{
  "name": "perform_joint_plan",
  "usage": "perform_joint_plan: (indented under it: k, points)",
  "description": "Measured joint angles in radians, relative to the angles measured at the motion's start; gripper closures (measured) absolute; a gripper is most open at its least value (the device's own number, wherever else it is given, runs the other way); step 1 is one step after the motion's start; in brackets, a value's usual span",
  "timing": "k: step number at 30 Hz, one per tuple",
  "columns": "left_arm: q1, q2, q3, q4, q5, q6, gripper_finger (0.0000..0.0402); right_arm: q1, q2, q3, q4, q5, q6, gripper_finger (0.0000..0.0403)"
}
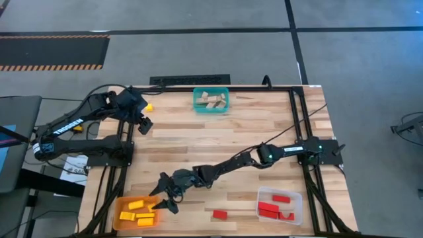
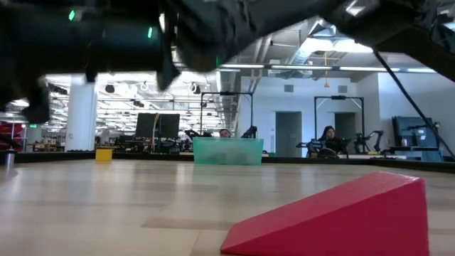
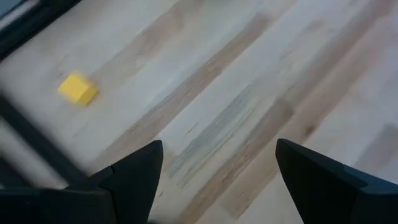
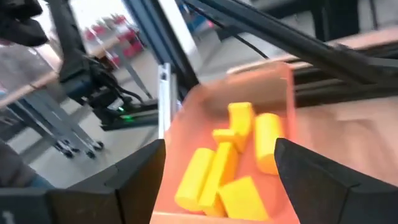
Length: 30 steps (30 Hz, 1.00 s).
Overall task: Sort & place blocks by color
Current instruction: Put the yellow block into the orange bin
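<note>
1. Looking straight down, high view alone lays out the whole light wooden tabletop (image 1: pixel 218 132): teal plastic bin (image 1: pixel 211 100) of plain tan wood blocks (image 1: pixel 213 100) at the far edge, orange plastic bin (image 1: pixel 136 213) of yellow wooden blocks (image 1: pixel 140 210) at the near left corner, clear plastic bin (image 1: pixel 279 205) of red wooden blocks (image 1: pixel 273 207) at the near right.
2. Also there: one loose red wedge-shaped block (image 1: pixel 219 214) on the bare wood between the orange and clear bins, and a small yellow cube (image 1: pixel 149 106) near the far left edge.
3. Level with the tabletop, low view brings the red wedge up close in the foreground, with the teal bin and the yellow cube far behind; orange and clear bins out of sight here.
4. Right hand (image 1: pixel 163 200) stretched across to the orange bin's edge, fingers well apart and empty; seen from its own wrist, poised just above the yellow pieces, touching none.
5. Left hand (image 1: pixel 145 125) hovering over bare wood close to the yellow cube, fingers spread wide, holding nothing; from its own wrist, cube off to one side, well clear of the fingers.
</note>
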Motion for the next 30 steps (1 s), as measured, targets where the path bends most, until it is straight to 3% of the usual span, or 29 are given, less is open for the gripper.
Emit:
perform_joint_plan:
  k: [6,11,16,20,24,30]
  points:
    - [0.017,0.116,0.0,-0.079,-0.238,-0.155,0.0102,-0.019,-0.199,0.0,-0.422,0.016,-0.125,0.009]
    - [0.122,0.305,0.0,-0.027,-0.336,-0.166,0.0102,-0.026,-0.37,0.002,-0.872,0.047,-0.249,0.0096]
    - [0.291,0.449,-0.001,0.137,-0.245,-0.163,0.0102,-0.035,-0.526,0.001,-1.296,0.114,-0.298,0.0097]
    - [0.424,0.533,-0.001,0.224,-0.25,-0.198,0.0102,-0.041,-0.608,0.001,-1.508,0.169,-0.257,0.0097]
    - [0.512,0.618,0.0,0.264,-0.207,-0.229,0.0102,-0.032,-0.671,0.0,-1.584,0.214,-0.248,0.0097]
    - [0.548,0.735,0.005,0.37,-0.099,-0.265,0.0102,-0.037,-0.72,0.001,-1.616,0.256,-0.216,0.0097]
